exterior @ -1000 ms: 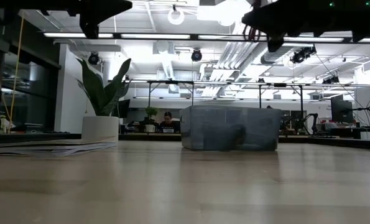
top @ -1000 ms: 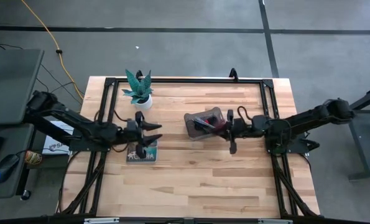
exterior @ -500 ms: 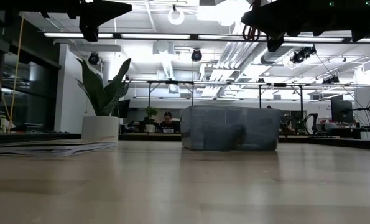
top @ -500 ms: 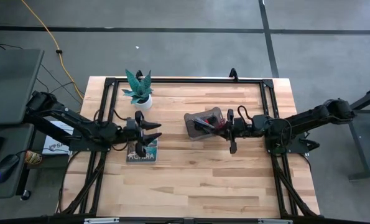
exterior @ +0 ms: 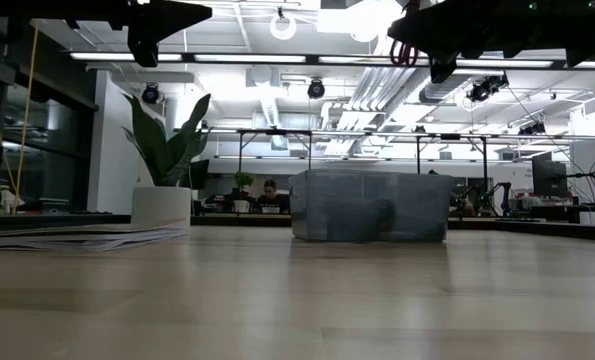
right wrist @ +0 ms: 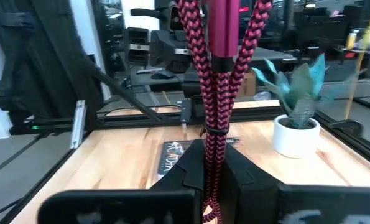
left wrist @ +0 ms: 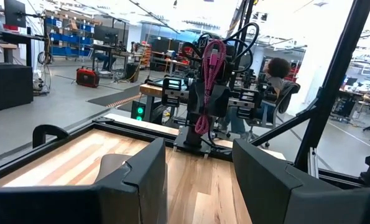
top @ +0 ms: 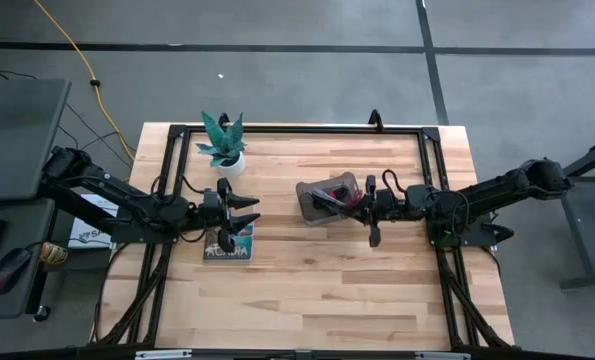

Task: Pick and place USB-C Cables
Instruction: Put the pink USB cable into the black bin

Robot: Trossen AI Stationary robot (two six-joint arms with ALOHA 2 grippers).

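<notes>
From the high view we see the bench (top: pixel 307 290) with both arms reaching inward. The clear bin (top: pixel 329 198) sits near centre, with cables in it that only this view shows clearly; in the low view its frosted wall (exterior: pixel 369 205) blurs them to a dark shape. The book (top: pixel 228 247) lies under the left end effector (top: pixel 239 213), whose fingers (left wrist: pixel 135 180) stand apart, empty. The right end effector (top: pixel 373 212), just beside the bin, is clamped on the red-and-black cable (right wrist: pixel 219 93); the braid is clear in the wrist views only. The potted plant (top: pixel 223 145) stands behind the book.
</notes>
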